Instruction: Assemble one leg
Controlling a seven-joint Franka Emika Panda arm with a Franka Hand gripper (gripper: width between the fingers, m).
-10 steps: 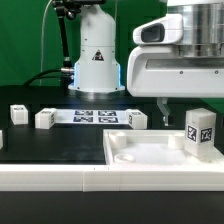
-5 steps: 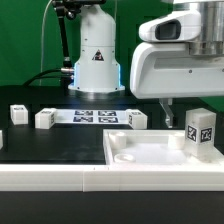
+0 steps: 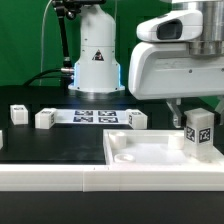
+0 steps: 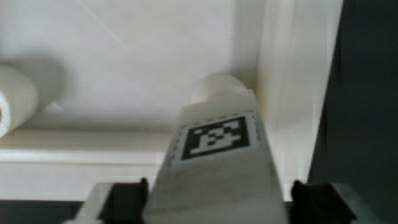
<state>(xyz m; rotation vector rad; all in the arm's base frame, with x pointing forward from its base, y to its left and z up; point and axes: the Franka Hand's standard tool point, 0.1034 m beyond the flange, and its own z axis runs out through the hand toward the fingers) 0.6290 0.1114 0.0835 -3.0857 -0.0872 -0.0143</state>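
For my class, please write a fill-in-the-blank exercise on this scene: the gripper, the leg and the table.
1. The gripper is ___ on the leg.
2. The leg is at the corner of the big white panel on the exterior view's ___.
3. The table under the parts is ___ in colour.

Missing words: closing; right; black.

Black worktop (image 3: pixel 70 145) before a green backdrop (image 3: pixel 20 40).
A large white tray-like panel (image 3: pixel 150 152) lies in front; behind it the marker board (image 3: pixel 95 116) lies flat, with small white blocks (image 3: pixel 44 118) beside it.
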